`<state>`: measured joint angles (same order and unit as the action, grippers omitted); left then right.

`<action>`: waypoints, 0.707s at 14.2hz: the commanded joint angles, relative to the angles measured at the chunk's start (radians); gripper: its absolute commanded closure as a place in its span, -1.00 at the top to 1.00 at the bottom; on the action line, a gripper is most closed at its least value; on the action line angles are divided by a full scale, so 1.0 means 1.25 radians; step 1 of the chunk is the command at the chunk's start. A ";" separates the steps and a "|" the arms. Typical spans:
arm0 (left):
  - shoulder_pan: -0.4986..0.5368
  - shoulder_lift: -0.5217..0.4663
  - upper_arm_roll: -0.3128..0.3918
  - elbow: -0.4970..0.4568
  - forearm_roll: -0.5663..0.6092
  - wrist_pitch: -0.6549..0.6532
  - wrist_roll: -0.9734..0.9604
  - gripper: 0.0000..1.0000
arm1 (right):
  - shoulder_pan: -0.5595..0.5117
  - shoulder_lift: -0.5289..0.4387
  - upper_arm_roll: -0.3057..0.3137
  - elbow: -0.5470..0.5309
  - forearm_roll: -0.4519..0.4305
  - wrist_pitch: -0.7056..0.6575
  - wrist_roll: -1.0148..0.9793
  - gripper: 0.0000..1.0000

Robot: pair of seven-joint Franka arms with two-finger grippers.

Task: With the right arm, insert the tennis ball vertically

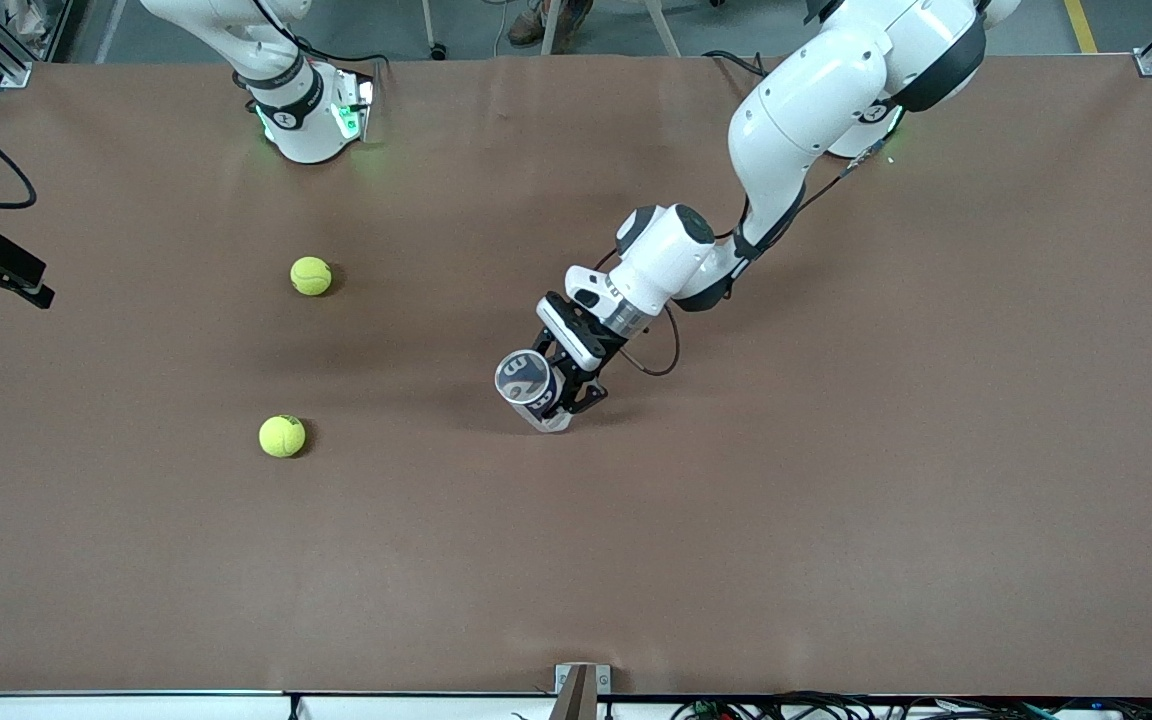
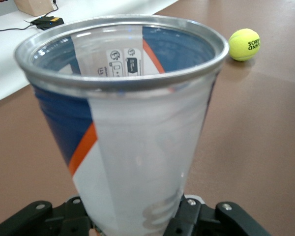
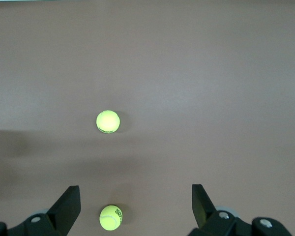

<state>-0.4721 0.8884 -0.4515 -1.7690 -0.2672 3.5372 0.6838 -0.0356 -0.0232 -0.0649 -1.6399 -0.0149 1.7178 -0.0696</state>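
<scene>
Brown table (image 1: 836,500): left end effector (image 1: 566,395) grips can (image 1: 526,385) mid-table; right end effector (image 3: 135,206) spread wide over balls (image 3: 108,121).

Two tennis balls (image 1: 311,276) (image 1: 282,436): yellow-green, dark lettering. Can (image 2: 123,123): clear plastic, silver rim, blue label, orange stripe, white panel. Table (image 1: 836,500): plain brown. Arms (image 1: 796,110): white, black joints.

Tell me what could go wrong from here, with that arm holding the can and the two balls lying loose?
1. The left gripper grips the clear tennis ball can low on its body, so a push from above might tip it or make it slip.
2. Both tennis balls, the farther one and the nearer one, lie loose on the table; the open right gripper, high above them, could nudge one rolling.
</scene>
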 commanded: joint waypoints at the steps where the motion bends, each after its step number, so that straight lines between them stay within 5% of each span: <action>1: -0.002 -0.004 -0.001 -0.001 -0.012 0.011 -0.002 0.06 | -0.001 0.001 0.004 0.006 -0.017 -0.002 -0.006 1.00; 10: 0.000 0.013 -0.001 -0.001 -0.011 0.011 -0.002 0.06 | -0.002 0.001 0.006 0.006 -0.029 -0.002 -0.004 1.00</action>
<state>-0.4705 0.8924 -0.4511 -1.7686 -0.2672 3.5379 0.6821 -0.0344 -0.0232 -0.0612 -1.6399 -0.0355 1.7180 -0.0701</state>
